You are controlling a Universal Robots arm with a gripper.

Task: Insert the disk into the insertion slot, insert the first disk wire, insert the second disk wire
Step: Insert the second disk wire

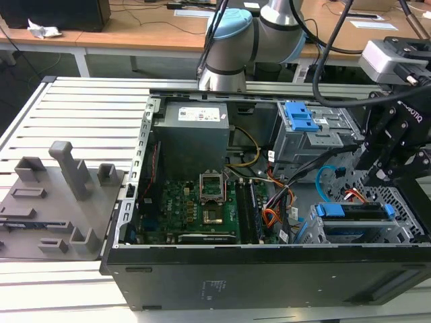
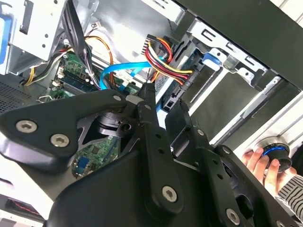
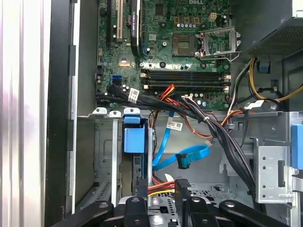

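Hovering over the first disk wire (image 3: 159,191), low centre, with gripper (image 3: 162,186) part open; limp, light strands, best held at stiff end.

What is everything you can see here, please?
computer case: one, black, open, on the table.
table: one, silver, slatted.
fixture tray: one, grey, exterior view's left of case.
motherboard: one, green, inside case.
power supply: one, grey, inside case.
latch: one, blue, on the larger cage.
disk: one, blue-framed, in the grey insertion slot.
first disk wire: one bundle, red, yellow, black, by the gripper.
second disk wire: one, light blue, looped near disk.
hand: one, outside the case.
robot arm: one, grey and blue, behind case.
gripper: one, black, near the insertion slot.
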